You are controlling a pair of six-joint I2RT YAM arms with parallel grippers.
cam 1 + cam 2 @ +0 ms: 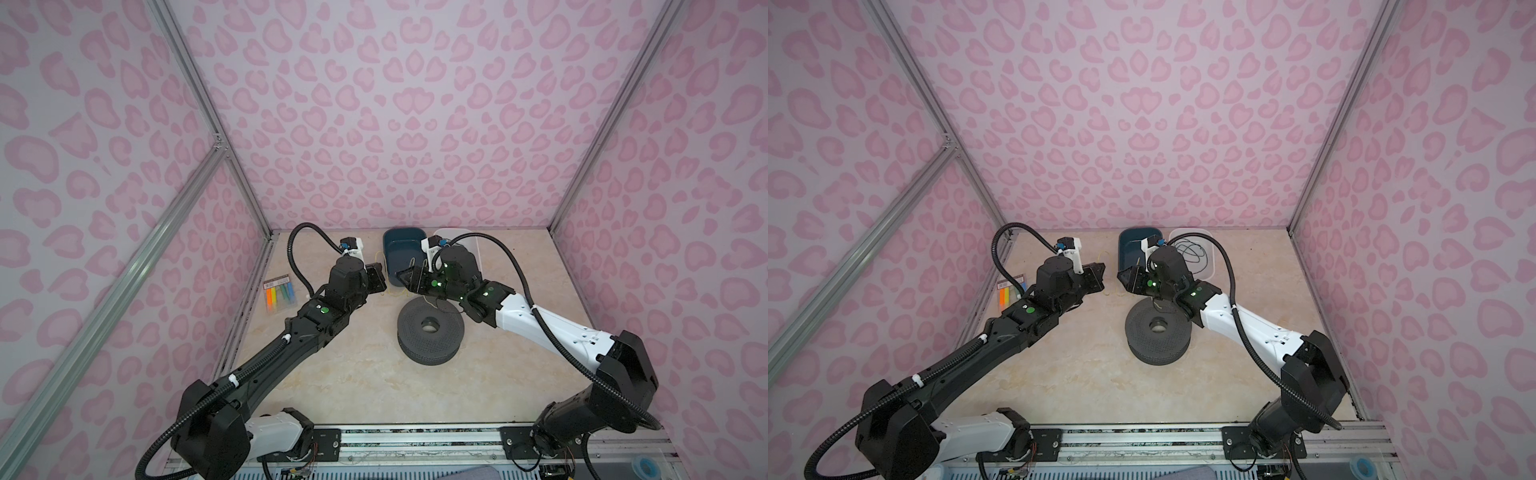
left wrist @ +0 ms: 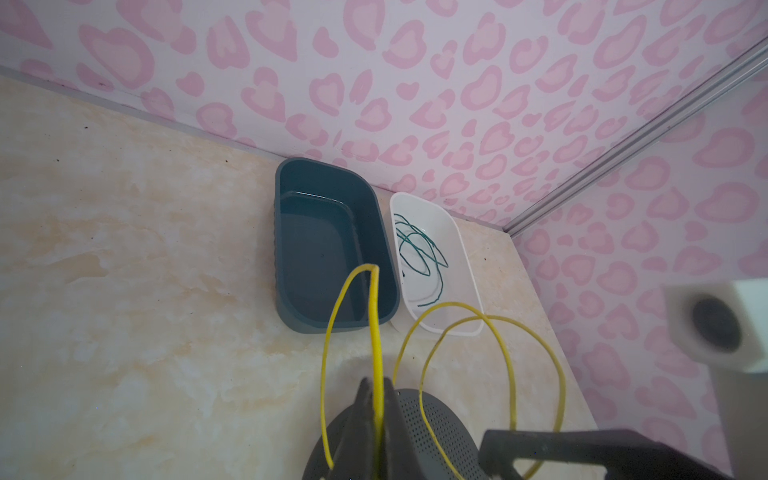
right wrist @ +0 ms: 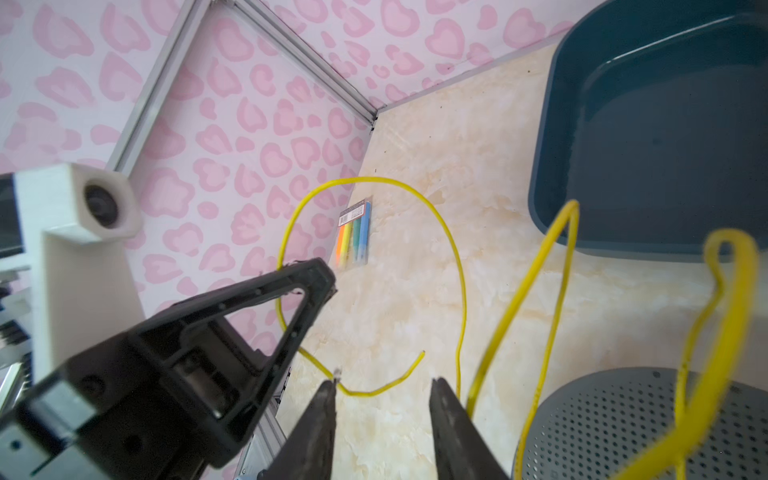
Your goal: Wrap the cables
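Observation:
The cable is a thin yellow wire (image 2: 376, 324). My left gripper (image 2: 376, 381) is shut on one strand of it, which stands up above the pinch and bends back in a narrow loop. More of the wire (image 3: 459, 266) arcs in wide loops between the two grippers, above the table. Its loose end hangs in the air just beyond my right gripper (image 3: 382, 382), which is open with nothing between its fingers. In both top views the left gripper (image 1: 376, 278) and the right gripper (image 1: 405, 276) face each other closely behind a grey perforated spool (image 1: 430, 332), and the wire shows only faintly.
A dark blue bin (image 2: 286, 232) and a white bin (image 2: 465, 257) holding a dark green cord (image 2: 419, 249) stand against the back wall. A pack of coloured markers (image 1: 280, 293) lies by the left wall. The grey spool (image 3: 623, 415) sits just below the right gripper.

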